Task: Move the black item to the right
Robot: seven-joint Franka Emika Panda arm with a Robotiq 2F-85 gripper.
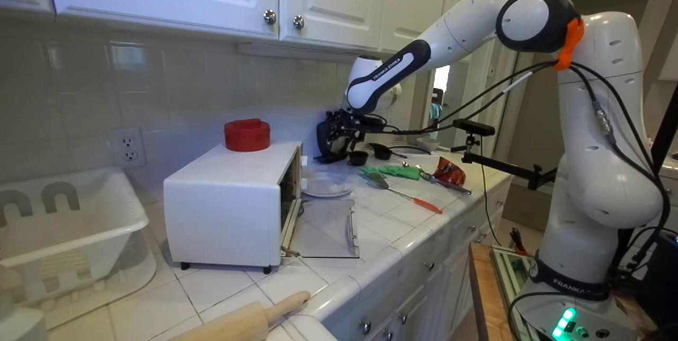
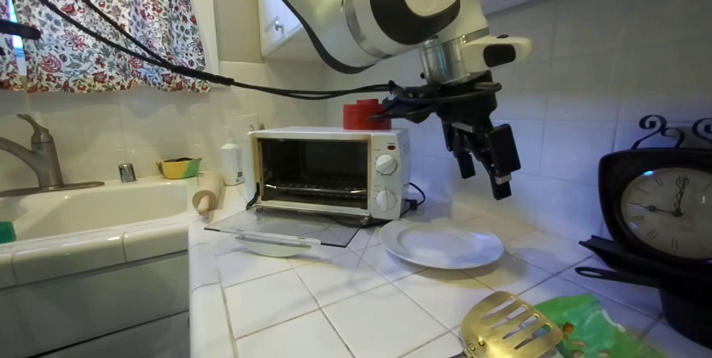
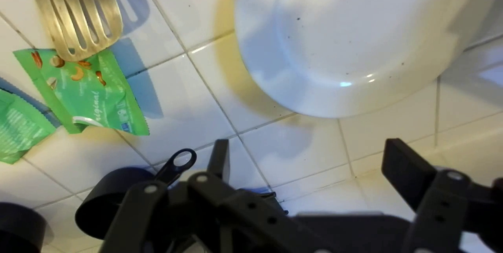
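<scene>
Wrist view shows the fingers wide apart with nothing held; the clock seems hard but breakable, so pinch its black rim.

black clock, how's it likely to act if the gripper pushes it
The black clock stands upright, so a push near its top could well tip it. The glint on its face suggests a glassy cover that may be slippery and perhaps breakable. Its broad frame looks rigid, so it should hardly flex.

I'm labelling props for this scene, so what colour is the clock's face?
The clock face is off-white; it shows best in an exterior view.
</scene>
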